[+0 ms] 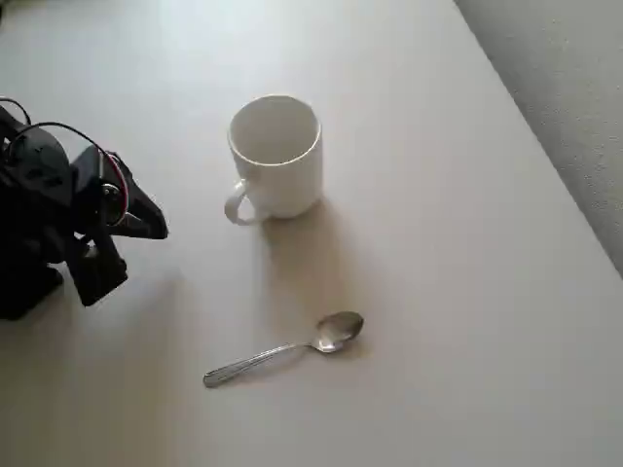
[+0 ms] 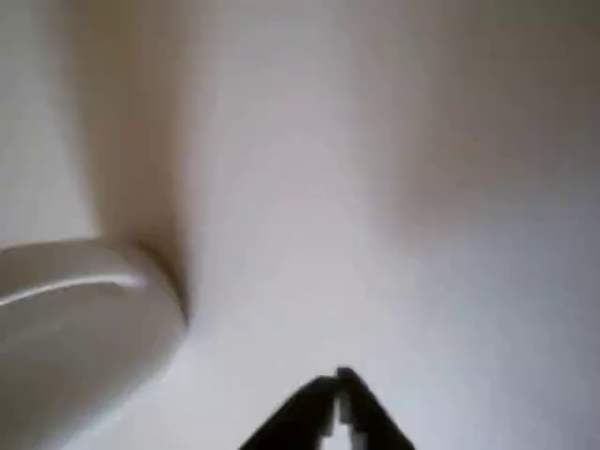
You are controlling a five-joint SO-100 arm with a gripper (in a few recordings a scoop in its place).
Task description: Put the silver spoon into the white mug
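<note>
white mug (image 1: pixel 282 161), silver spoon (image 1: pixel 292 347), black claw (image 1: pixel 156 226)

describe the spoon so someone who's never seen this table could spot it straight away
On the pale table in the overhead view, find the white mug near the centre. Below it, apart from it, lies the silver spoon, flat, bowl at right, handle running down-left. It is the sole shiny metal thing, thin and long beside the squat mug.

No readable text or markings anywhere

My table (image 1: pixel 467 292) is plain white, carrying the white mug (image 1: pixel 276 156) upright and, well apart from it, the silver spoon (image 1: pixel 284 347) lying flat, seemingly bowl-up.
</note>
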